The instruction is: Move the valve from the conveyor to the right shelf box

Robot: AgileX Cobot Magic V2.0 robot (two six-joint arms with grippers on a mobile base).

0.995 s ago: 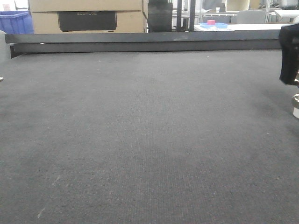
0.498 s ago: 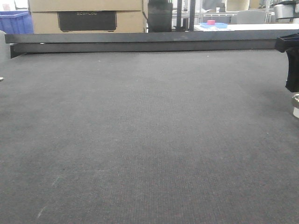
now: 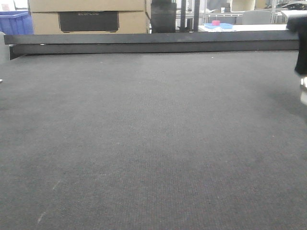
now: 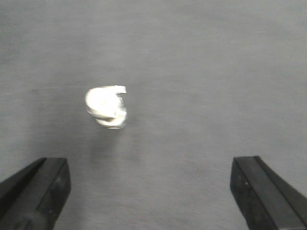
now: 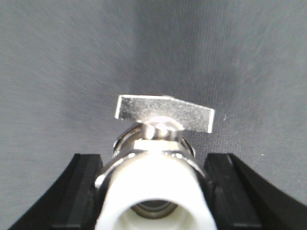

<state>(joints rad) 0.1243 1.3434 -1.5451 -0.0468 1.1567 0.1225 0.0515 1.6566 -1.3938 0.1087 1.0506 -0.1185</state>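
**Right gripper** (image 5: pixel 153 158): black fingers (image 5: pixel 79 191) closed in on either side of the valve (image 5: pixel 152 189), seemingly in contact with its round body. In the front view the gripper sits at the far right edge, low over the belt.

**Valve:** one, in the right gripper, above the conveyor (image 3: pixel 153 143).
- Build: polished metal body, a pale ring at the near end, a flat bar handle (image 5: pixel 165 113) across the top.
- Handling, as judged: rigid, dense for its size, not fragile. The smooth round surface is likely to slip or roll between flat fingers.
- Best hold: across the body below the handle, as it is now. The handle would probably turn under load.

**Left gripper** (image 4: pixel 148 165): fingers spread wide, holding nothing. A bright metal piece (image 4: pixel 106 106), blurred and probably another valve, lies on the belt ahead of it, well clear of both fingers.

**Conveyor:** dark woven belt, black rail (image 3: pixel 153 42) along the far side.

**Containers:**
- Shelf and its box: not in view.
- Blue bin (image 3: pixel 14 21) beyond the rail: contents hidden.
- Cardboard boxes (image 3: pixel 88 14): closed.
- Blue tray (image 3: pixel 218 25): holds a small pink item.
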